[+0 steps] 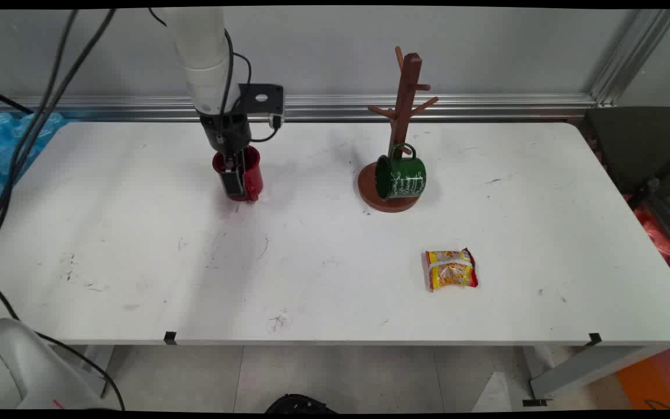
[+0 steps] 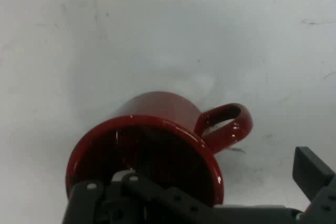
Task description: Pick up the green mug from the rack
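Over red mug (image 1: 246, 174) rim: claw (image 1: 233, 185)

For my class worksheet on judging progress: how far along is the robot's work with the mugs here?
Possibly done: the green mug sits at the base of the wooden mug tree, handle by a low peg. In hand: the open gripper is at the upright red mug, not closed on it. Untouched: the snack packet lies apart, nearer the front edge.

Overhead front cam; wrist cam close-up.
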### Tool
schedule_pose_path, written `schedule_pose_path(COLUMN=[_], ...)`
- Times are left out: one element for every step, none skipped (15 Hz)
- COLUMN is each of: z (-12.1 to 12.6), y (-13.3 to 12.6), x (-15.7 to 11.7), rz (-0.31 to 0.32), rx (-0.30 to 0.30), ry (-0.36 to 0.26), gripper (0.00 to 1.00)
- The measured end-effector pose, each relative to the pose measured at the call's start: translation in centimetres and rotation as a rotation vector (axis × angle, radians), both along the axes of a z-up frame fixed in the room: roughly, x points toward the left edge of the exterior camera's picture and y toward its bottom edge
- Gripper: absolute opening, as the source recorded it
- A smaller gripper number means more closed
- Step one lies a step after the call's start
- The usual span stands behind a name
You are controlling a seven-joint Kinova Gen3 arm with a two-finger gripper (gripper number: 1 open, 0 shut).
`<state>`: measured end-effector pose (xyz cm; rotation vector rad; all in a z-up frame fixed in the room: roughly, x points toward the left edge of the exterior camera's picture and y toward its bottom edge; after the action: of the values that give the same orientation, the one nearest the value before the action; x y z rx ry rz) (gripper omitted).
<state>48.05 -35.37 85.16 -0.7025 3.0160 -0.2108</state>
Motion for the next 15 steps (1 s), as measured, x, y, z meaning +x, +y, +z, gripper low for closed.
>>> schedule_pose_path(z=[0.6,1.1,1.8,2.5,3.2,3.6,4.3,4.8,5.7,6.6,7.4,7.9,8.6,9.5,10.2], y=[0.3,0.5,0.9,1.2,1.4,1.6,1.8,2.1,2.4,2.9,3.2,3.4,3.8,4.2,4.5], x=[0.1,0.3,0.4,0.6,0.7,0.8,1.0,1.1,1.2,1.4,1.5,1.5,1.6,1.7,1.7], rz=[-0.007,-0.014,-0.021,-0.029,-0.037,-0.043,-0.051,-0.056,-0.064,-0.070,-0.071,-0.070,-0.067,-0.061,-0.056], rx=[-0.004,-0.008,-0.014,-0.021,-0.028,-0.033,-0.039,-0.044,-0.050,-0.057,-0.065,-0.070,-0.077,-0.085,-0.092], ry=[0.008,0.015,0.024,0.034,0.042,0.048,0.058,0.064,0.077,0.092,0.109,0.120,0.141,0.165,0.185], gripper=[1.00,1.00,1.00,1.00,1.00,1.00,1.00,1.00,1.00,1.00,1.00,1.00,1.00,1.00,1.00])
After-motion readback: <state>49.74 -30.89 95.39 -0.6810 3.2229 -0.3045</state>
